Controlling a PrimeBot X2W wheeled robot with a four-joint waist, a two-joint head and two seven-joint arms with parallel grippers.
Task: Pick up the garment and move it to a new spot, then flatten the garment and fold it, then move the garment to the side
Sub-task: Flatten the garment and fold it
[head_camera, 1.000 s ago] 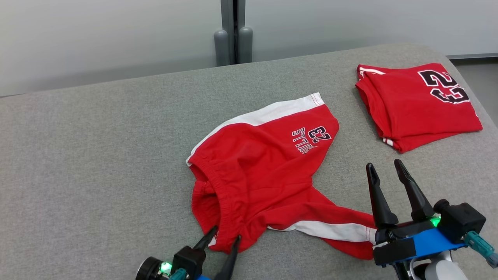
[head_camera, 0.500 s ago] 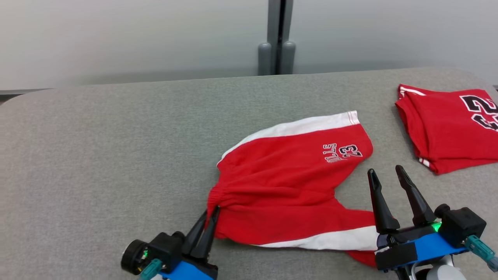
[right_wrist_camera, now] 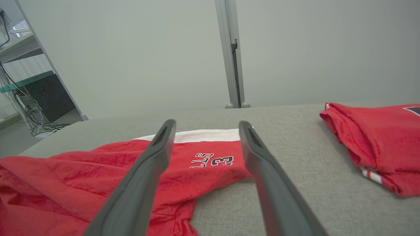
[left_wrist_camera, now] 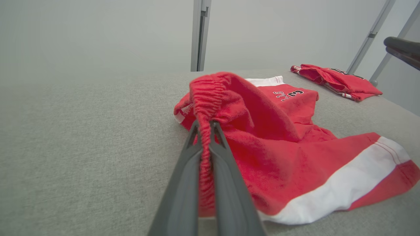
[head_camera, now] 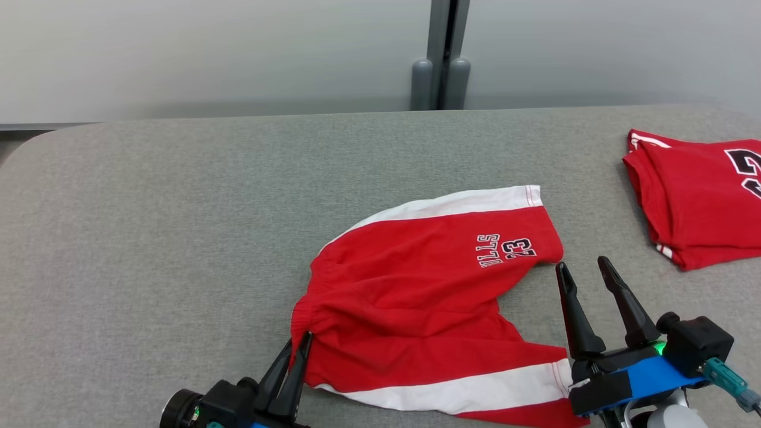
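The garment [head_camera: 428, 297] is a pair of red shorts with white side stripes and a "23" print, lying rumpled on the grey table [head_camera: 178, 208]. My left gripper [head_camera: 299, 345] is shut on the bunched elastic waistband at the shorts' near-left corner. In the left wrist view the left gripper [left_wrist_camera: 205, 126] pinches the gathered waistband of the garment [left_wrist_camera: 279, 147], which is lifted slightly. My right gripper [head_camera: 582, 270] stands open just right of the shorts, above a leg hem, holding nothing. In the right wrist view the right gripper [right_wrist_camera: 205, 127] frames the printed leg of the garment [right_wrist_camera: 98, 170].
A folded red jersey [head_camera: 701, 196] lies at the table's far right edge, also seen as the red jersey [right_wrist_camera: 377, 141] and red jersey [left_wrist_camera: 334, 80]. A grey post [head_camera: 443, 59] stands behind the table against the wall. Bare grey surface spreads to the left.
My left gripper has shut on the waistband and drawn it left and toward me, dragging the shorts along. The head camera has turned, shifting the whole scene. The right gripper stays open.
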